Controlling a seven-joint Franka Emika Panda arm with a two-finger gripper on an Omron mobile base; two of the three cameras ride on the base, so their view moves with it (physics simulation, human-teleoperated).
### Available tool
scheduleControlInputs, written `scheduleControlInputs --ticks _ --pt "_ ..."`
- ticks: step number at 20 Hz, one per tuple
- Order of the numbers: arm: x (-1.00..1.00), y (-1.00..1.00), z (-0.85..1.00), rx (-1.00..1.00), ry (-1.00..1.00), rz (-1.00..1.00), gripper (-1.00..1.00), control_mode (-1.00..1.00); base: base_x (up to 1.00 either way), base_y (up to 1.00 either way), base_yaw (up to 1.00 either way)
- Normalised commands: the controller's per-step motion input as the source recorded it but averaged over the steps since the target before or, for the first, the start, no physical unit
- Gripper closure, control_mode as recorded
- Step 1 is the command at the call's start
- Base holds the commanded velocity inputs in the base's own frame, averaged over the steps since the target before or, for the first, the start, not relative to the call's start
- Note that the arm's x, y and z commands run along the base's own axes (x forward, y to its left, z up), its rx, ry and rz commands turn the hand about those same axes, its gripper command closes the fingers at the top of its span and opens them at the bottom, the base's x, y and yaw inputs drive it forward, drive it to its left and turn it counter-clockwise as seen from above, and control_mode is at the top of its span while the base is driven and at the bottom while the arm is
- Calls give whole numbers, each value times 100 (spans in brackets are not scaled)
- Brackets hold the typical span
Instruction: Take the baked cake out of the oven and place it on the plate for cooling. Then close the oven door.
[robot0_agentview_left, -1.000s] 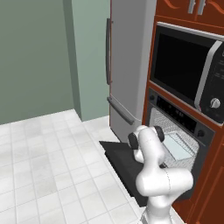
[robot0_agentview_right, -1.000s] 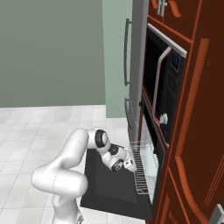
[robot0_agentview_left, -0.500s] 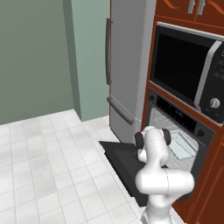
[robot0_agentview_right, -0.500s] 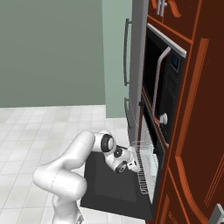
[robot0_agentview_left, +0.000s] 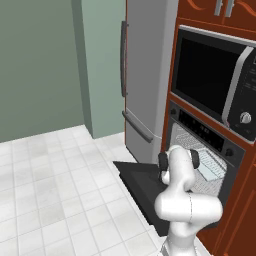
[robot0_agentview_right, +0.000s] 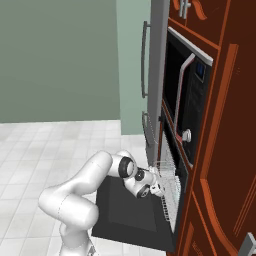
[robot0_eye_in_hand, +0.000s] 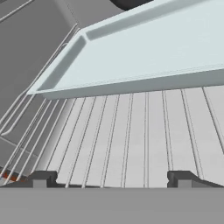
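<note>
The black oven (robot0_agentview_left: 199, 123) stands with its oven door (robot0_agentview_left: 142, 187) folded down flat, also seen from the side (robot0_agentview_right: 127, 215). My arm reaches over the door into the cavity. My gripper (robot0_eye_in_hand: 109, 177) is open, its fingertips wide apart and low over the wire rack (robot0_eye_in_hand: 131, 140), just short of a pale baking tray (robot0_eye_in_hand: 144, 48) resting on that rack. Nothing is between the fingers. From the right, the gripper (robot0_agentview_right: 159, 187) sits at the rack's front edge (robot0_agentview_right: 169, 186). A dark shape peeks over the tray's far rim; I cannot tell whether it is the cake. The plate is out of view.
A silver-trimmed microwave (robot0_agentview_left: 215, 80) sits above the oven in red-brown cabinetry (robot0_agentview_right: 225, 150). A tall grey fridge (robot0_agentview_left: 145, 75) stands left of it. Pale tiled floor (robot0_agentview_left: 50, 190) spreads to the left of the lowered door.
The arm has pushed further over the door toward the rack, bringing the hand to the oven's mouth. The gripper stayed open.
</note>
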Motion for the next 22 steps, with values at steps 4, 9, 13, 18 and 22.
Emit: scheduleControlInputs --ticks 4,9,13,18,22 --pt "20 -4 -1 0 0 0 -100 -100 0 0 0" --pt "21 -3 -6 0 0 0 -100 -100 0 0 0" --pt "23 -3 -14 0 -1 0 -100 -100 0 0 0" --pt "20 -3 -15 0 -1 0 -100 -100 0 0 0" --pt "16 -1 -17 0 -3 0 -100 -100 0 0 0"
